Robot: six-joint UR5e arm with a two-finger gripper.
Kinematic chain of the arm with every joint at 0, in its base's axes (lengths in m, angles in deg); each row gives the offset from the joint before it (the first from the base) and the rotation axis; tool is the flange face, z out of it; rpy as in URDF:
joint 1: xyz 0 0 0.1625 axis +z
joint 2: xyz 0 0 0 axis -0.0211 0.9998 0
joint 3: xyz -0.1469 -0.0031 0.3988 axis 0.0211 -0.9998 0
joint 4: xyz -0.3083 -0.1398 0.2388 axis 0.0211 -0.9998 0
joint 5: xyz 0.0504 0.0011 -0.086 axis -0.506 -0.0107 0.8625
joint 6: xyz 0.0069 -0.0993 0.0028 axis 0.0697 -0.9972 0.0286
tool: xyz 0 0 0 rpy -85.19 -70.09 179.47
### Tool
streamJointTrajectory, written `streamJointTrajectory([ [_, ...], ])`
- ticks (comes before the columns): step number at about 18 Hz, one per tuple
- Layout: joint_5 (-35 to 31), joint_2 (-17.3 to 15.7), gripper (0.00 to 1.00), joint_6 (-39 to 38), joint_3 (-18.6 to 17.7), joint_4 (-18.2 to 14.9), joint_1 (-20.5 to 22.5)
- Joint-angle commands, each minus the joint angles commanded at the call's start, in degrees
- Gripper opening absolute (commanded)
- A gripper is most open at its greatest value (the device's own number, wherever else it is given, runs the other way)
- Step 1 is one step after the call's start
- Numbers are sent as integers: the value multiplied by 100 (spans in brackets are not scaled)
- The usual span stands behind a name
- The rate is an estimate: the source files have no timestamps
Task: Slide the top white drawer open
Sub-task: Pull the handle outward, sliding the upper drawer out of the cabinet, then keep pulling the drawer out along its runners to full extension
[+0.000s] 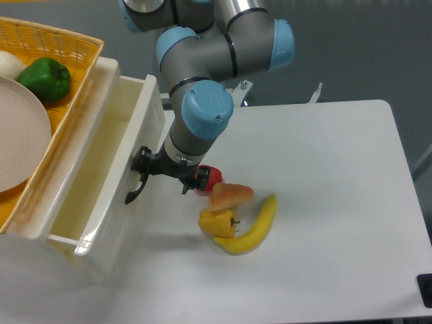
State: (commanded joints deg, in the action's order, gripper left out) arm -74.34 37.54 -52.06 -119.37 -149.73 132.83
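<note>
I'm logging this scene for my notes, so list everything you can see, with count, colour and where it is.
top white drawer: one, cream-white, pulled out at left, inside looks empty
black handle: one, on the drawer front
woven basket: one, yellow, on the cabinet top, upper left
green pepper: one, in the basket
plate: one, pale, in the basket
white round item: one, in the basket, partly cut off
banana: one, yellow, on the table
yellow pepper: one, touching the banana
orange wedge-shaped item: one, above the yellow pepper
red item: one, partly hidden
table: one, white
gripper: one, black, beside the handle
</note>
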Motion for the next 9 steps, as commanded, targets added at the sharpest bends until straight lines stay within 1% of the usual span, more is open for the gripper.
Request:
streamJointTrajectory([
  [5, -9, 26, 100, 9, 26, 0, 96],
  [9, -88, 44, 100, 264, 26, -26, 149],
])
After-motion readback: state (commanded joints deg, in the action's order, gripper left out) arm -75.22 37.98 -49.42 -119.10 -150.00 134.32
